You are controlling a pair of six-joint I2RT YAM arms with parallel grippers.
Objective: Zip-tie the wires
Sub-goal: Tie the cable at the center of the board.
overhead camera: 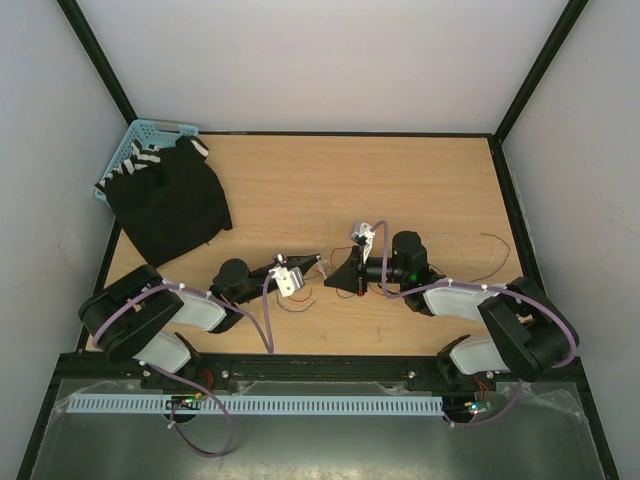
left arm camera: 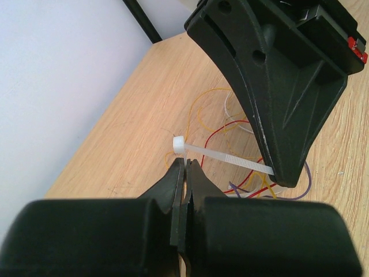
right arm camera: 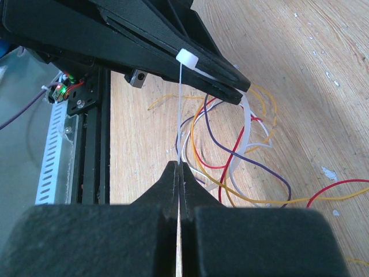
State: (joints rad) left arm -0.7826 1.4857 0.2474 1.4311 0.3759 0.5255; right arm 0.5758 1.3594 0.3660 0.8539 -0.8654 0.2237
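- Zip tie (left arm camera: 230,157) spans the two tools.
- Its head (left arm camera: 179,144) sits just above the left gripper (left arm camera: 185,164). That gripper's jaws are pressed together; I cannot tell from here whether they pinch anything under the head.
- Right gripper (right arm camera: 179,168) is clamped on the strap, some way along from the head.
- Wires (right arm camera: 225,161), thin yellow, red, purple and whitish strands, lie loose on the table (right arm camera: 300,69) below the head.
- Step, as I read it: cinching. To do it well:
  - hold the head steady;
  - gather every strand inside the loop first;
  - pull the strap straight along its length.
- Right wrist view shows a white band curving round the strands under the head; left wrist view shows the strap's ribs instead.
- Only the top view shows a stray strand (overhead camera: 508,252) well to the right of the head.
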